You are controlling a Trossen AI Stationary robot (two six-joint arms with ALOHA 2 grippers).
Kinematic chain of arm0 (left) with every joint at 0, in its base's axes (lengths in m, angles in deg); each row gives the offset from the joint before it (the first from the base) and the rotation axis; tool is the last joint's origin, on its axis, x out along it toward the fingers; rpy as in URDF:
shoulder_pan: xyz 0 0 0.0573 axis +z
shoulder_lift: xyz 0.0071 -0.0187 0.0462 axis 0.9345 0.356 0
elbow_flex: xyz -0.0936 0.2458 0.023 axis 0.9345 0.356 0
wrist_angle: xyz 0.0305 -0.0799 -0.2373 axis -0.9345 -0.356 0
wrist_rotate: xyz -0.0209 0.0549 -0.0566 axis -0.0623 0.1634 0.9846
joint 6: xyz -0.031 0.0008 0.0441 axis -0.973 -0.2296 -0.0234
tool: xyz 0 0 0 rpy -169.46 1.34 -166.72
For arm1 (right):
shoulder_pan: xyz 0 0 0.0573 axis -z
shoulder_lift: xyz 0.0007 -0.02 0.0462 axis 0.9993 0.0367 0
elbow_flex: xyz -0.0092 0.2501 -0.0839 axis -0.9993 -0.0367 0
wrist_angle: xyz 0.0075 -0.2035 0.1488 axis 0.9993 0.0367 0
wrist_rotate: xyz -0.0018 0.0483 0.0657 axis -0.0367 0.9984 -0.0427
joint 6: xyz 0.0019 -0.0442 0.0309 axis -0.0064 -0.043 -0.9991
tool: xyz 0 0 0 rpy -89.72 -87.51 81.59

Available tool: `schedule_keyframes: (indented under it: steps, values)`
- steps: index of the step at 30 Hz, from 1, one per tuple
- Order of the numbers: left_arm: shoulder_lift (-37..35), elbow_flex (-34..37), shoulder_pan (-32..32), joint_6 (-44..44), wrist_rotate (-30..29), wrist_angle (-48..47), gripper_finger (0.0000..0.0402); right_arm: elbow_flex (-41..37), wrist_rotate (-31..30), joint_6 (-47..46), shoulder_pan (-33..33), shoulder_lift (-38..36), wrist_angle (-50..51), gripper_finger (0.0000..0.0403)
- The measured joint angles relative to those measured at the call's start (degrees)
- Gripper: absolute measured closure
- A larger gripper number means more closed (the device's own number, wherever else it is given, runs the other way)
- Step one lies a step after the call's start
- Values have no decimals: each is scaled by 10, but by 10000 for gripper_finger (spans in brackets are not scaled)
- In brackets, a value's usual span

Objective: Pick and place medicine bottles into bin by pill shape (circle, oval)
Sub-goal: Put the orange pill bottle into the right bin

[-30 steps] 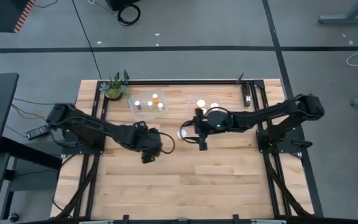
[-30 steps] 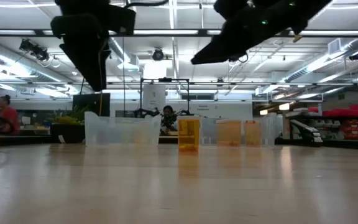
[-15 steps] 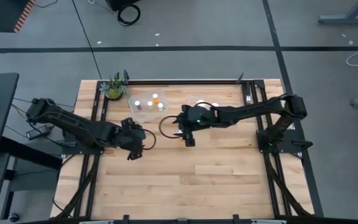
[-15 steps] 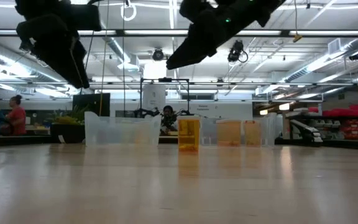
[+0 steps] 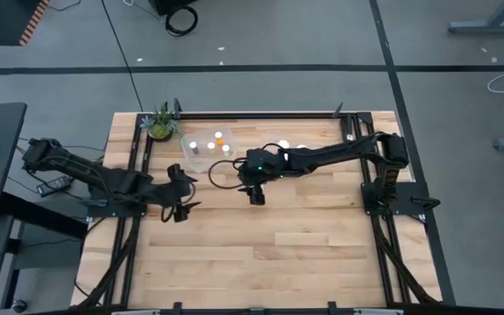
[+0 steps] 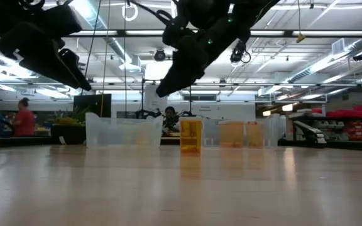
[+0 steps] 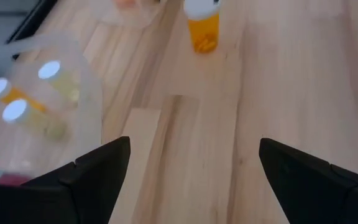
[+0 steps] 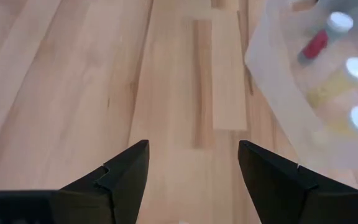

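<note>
Above table point(image 5: 261, 245): both arms are raised clear of the wood surface; neither holds anything.
Left gripper point(image 5: 180, 194): fingers point(image 7: 98, 168) spread wide apart, nothing between them; positioned at the table's left side.
Right gripper point(image 5: 254, 184): fingers point(image 8: 126, 168) parted with bare wood showing in the gap; positioned near table centre.
Orange bottle point(image 7: 202, 28): upright on the wood with a white cap, ahead of the left gripper and well apart from it.
Left bin point(image 5: 208, 150): clear container just beyond the right gripper, between it and the potted plant point(image 5: 160, 122); white-capped bottles point(image 8: 353, 68) stand inside.
Right bin point(image 6: 244, 134): clear container with two orange bottles point(image 6: 231, 134).
</note>
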Motion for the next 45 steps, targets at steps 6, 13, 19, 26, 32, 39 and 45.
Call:
schedule_keyframes:
  steps: [6, 13, 19, 26, 32, 39, 45]
  values:
    - [-86, 80, 0, 18, 1, 66, 33, 3, -1, -6, -8, 12, 27, 147]
    - [-172, 149, -1, 17, 1, 121, 33, 2, -16, 3, -28, 23, 71, 145]
    - [-235, 185, -2, 15, 2, 132, 33, 2, -50, 10, -37, 20, 94, 145]
    - [-285, 202, -2, 22, 10, 125, 33, 2, -55, 3, -37, 19, 112, 145]
    - [-297, 200, -2, 33, 12, 123, 33, 2, -75, 13, -37, 18, 118, 145]
    - [-309, 244, -2, 36, 13, 186, 33, 2, -75, 15, -37, 18, 119, 145]
    - [-305, 247, -2, 45, 35, 204, 33, 2, -75, 5, -37, 18, 120, 145]
